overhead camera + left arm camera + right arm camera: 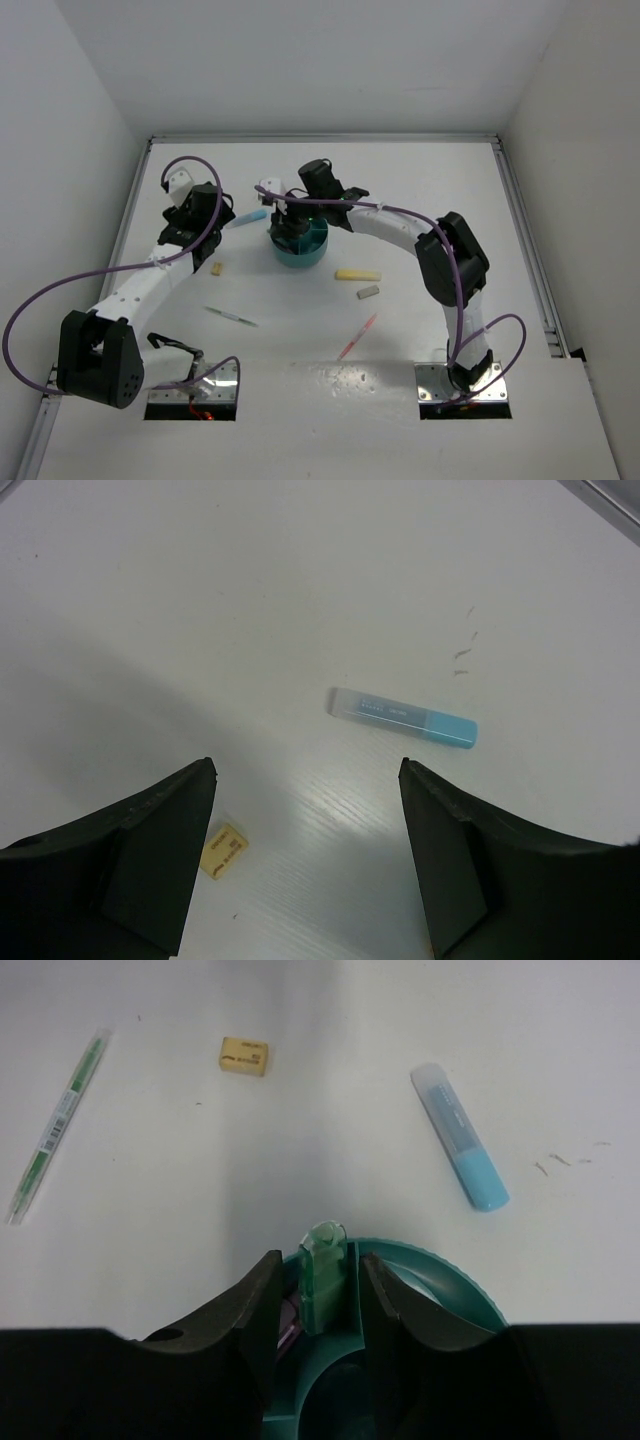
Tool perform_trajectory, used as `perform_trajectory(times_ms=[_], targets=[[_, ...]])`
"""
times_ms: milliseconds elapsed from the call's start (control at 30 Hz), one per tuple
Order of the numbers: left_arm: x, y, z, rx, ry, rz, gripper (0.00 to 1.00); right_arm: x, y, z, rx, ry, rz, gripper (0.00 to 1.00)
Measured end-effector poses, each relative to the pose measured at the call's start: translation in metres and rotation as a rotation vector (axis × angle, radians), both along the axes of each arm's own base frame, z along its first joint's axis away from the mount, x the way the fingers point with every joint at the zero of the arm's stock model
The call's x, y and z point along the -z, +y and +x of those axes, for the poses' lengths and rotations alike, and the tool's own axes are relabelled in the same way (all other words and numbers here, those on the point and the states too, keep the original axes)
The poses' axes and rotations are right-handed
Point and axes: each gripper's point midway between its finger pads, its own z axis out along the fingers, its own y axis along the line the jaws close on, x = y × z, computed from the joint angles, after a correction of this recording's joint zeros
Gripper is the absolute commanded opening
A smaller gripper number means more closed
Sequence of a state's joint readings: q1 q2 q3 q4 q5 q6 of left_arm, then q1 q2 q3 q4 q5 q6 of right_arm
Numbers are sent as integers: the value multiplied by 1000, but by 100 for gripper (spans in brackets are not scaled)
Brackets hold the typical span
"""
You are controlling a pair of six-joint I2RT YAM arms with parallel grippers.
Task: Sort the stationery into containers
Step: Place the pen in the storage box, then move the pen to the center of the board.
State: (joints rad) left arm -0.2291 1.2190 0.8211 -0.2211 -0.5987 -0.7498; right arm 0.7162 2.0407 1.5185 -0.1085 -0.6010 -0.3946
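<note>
The round teal tub (312, 255) stands mid-table. My right gripper (288, 228) reaches down into it. In the right wrist view the tub's rim (440, 1272) shows, and a mint-green stick (323, 1278) stands upright in a compartment against a divider. The right gripper (319, 1257) is open around the stick, with a gap on the left side. My left gripper (212, 215) is open and empty above the table (306, 765). A light-blue stick (403, 717) lies just ahead of it, and a tan block (225, 849) lies by its left finger.
A yellow stick (357, 274), a grey block (368, 293), a green pen (230, 317) and a red pen (357, 336) lie in front of the tub. The light-blue stick (247, 217) lies left of the tub. Something purple (291, 1315) lies inside the tub.
</note>
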Motion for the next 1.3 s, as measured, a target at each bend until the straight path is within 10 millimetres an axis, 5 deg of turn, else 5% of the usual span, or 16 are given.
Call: perform_trajectory(times_ms=[100, 400, 633, 700, 733, 800, 833, 867, 933, 967, 1000, 1033, 1067, 1100, 1200, 1300], targets=[[0, 0, 0, 0, 0, 0, 79, 0, -1, -1, -1, 1, -3, 41], [2, -1, 0, -5, 2, -11, 55, -4, -5, -8, -10, 39, -30, 98], [17, -5, 1, 4, 43, -29, 53, -52, -6, -7, -11, 6, 27, 100], [17, -6, 2, 3, 39, -41, 38, -69, -8, -8, -7, -10, 49, 100], [17, -7, 2, 9, 42, -45, 18, -78, -10, -9, -3, -18, 58, 100], [18, -12, 3, 24, 40, -71, 8, -95, -15, -9, 30, -24, 73, 100], [19, -15, 4, 38, 43, -84, 6, -102, -18, -9, 49, -30, 79, 97], [21, -20, 6, 58, 53, -98, 6, -110, -22, -6, 81, -39, 82, 13], [24, -29, 16, 85, 73, -123, 19, -127, -33, -1, 135, -70, 88, 0], [26, -32, 23, 90, 87, -133, 55, -135, -40, 4, 182, -80, 86, 0], [29, -35, 31, 88, 109, -138, 67, -140, -47, 8, 220, -86, 81, 0], [31, -37, 41, 79, 118, -155, 77, -144, -55, 11, 258, -89, 74, 7], [33, -40, 50, 68, 130, -172, 90, -147, -64, 14, 294, -98, 69, 47], [36, -42, 58, 56, 139, -190, 93, -147, -73, 14, 326, -98, 64, 60], [48, -43, 69, -32, 146, -310, 97, -134, -106, 6, 404, -113, 28, 62], [59, -40, 68, -162, 155, -429, 83, -115, -133, -9, 456, -111, 0, 62]])
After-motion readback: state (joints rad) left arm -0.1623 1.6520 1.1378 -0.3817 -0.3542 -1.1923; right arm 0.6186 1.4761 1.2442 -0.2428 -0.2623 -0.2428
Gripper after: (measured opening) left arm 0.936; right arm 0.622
